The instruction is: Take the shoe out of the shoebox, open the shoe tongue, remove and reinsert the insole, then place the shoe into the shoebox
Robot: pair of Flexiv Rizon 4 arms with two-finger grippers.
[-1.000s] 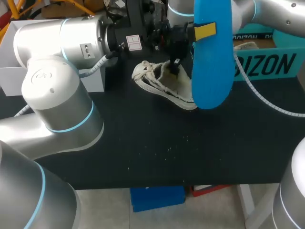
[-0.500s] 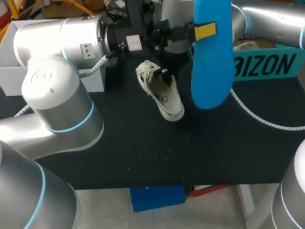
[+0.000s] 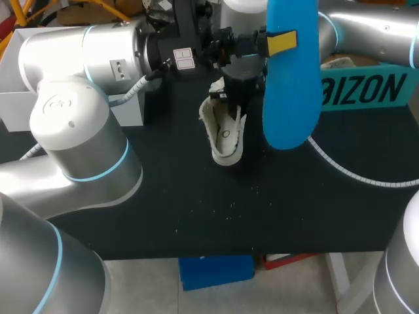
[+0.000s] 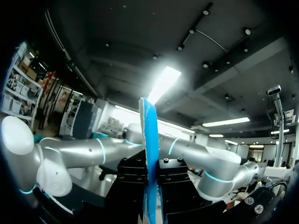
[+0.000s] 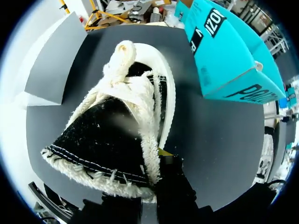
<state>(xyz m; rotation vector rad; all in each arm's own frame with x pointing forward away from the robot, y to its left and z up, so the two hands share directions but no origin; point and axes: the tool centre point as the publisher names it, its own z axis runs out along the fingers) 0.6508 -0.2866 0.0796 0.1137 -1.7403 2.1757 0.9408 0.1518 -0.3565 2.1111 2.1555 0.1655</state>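
Observation:
A blue insole (image 3: 291,91) stands upright above the table, with my left gripper (image 3: 278,42) shut on its upper part. The left wrist view shows the insole (image 4: 149,140) edge-on, clamped between that gripper's (image 4: 150,196) black fingers. A white shoe (image 3: 222,134) with frayed edges and black fabric hangs tilted just left of the insole, its heel pointing at the table's front. My right gripper (image 3: 232,98) comes down from the back and is shut at the shoe's tongue. In the right wrist view the shoe (image 5: 121,121) stretches away ahead of the gripper (image 5: 159,161), laces at the far end.
The teal shoebox (image 3: 366,88) stands at the back right of the black table (image 3: 196,209), seen also as the shoebox (image 5: 224,51) to the shoe's side. A white box (image 3: 13,98) sits at the back left. A white cable (image 3: 353,170) loops over the table's right part.
My right gripper has turned the shoe from lying sideways with its toe to the left to hanging with the heel pointing at the table's front, and shifted it slightly left. The insole has stayed in place.

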